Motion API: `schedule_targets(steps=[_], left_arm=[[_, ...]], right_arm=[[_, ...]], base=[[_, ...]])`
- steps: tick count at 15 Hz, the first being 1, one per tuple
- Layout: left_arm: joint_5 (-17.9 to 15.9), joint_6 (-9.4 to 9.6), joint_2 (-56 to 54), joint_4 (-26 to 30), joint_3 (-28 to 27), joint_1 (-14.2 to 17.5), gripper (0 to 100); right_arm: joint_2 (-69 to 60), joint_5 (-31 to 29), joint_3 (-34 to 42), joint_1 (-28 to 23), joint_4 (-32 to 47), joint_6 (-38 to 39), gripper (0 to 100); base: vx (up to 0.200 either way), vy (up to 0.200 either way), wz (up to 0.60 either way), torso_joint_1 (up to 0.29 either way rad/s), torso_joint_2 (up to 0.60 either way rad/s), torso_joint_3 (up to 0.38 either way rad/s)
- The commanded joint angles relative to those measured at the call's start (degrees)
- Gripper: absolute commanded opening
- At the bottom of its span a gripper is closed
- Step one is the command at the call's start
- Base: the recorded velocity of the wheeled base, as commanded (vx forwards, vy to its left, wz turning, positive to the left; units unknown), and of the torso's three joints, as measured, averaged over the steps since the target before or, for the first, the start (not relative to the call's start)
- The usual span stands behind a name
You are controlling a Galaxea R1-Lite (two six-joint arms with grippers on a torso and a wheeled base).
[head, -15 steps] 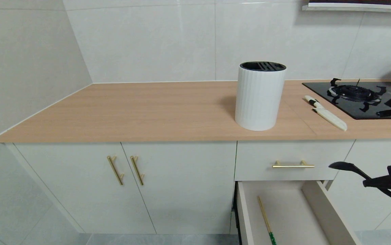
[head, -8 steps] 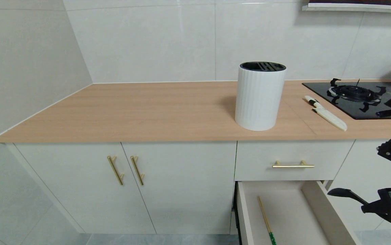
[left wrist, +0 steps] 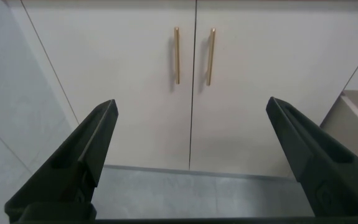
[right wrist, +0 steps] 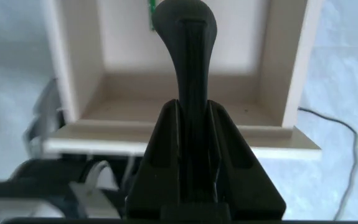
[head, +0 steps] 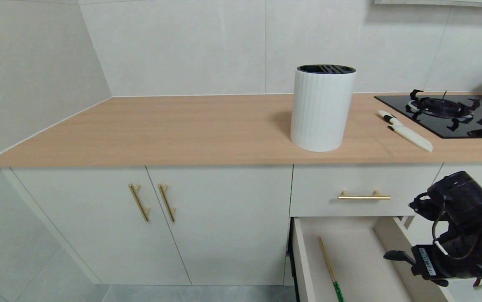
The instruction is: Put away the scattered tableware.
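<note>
Head view: my right tool [head: 416,262] grips a black spoon [head: 395,254] by its handle over the open drawer [head: 298,251], where chopsticks [head: 329,268] lie. On the counter [head: 161,130], a knife [head: 408,136] lies between a white knife block [head: 320,109] and the stove [head: 442,113].

Left wrist view: my left tool [left wrist: 191,112] is spread wide, holding nothing, facing cupboard doors [left wrist: 135,93].

Right wrist view: my right tool is clamped on the spoon's handle, with the spoon's bowl over the drawer.

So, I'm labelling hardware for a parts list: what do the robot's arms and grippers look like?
Both are matte black. The left gripper has two long wedge-shaped fingers tapering to blunt tips. The right gripper sits on a bulky rounded arm with looped black cables and a white printed label.
</note>
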Motion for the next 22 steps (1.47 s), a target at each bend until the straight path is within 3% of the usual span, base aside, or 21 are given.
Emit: schedule_targets(steps=[1,11,16,19,22], left_arm=[[0.0,-0.02,0.1,0.0,0.0,0.0,100],[0.0,-0.02,0.1,0.0,0.0,0.1,100],[0.0,-0.02,0.0,0.0,0.0,0.1,100],[0.0,-0.02,0.1,0.0,0.0,0.1,100],[0.0,-0.02,0.0,0.0,0.0,0.1,100]], right_arm=[[3.7,-0.1,0.1,0.9,-0.1,0.1,0],[9.3,-0.2,1.4,0.5,-8.9,0.0,0],[10.0,-0.2,0.9,0.5,-12.0,-0.1,0],[14.6,-0.3,0.8,0.3,-20.4,-0.4,0],[27.0,-2.6,1.1,-2.2,-34.6,-0.5,0]], base=[[0.000,0.000,0.00,-0.139,0.45,0.305],[0.000,0.000,0.00,-0.086,0.45,0.350],[0.000,0.000,0.00,-0.006,0.08,0.074],[0.000,0.000,0.00,0.000,0.00,0.000],[0.000,0.000,0.00,0.000,0.00,0.000]])
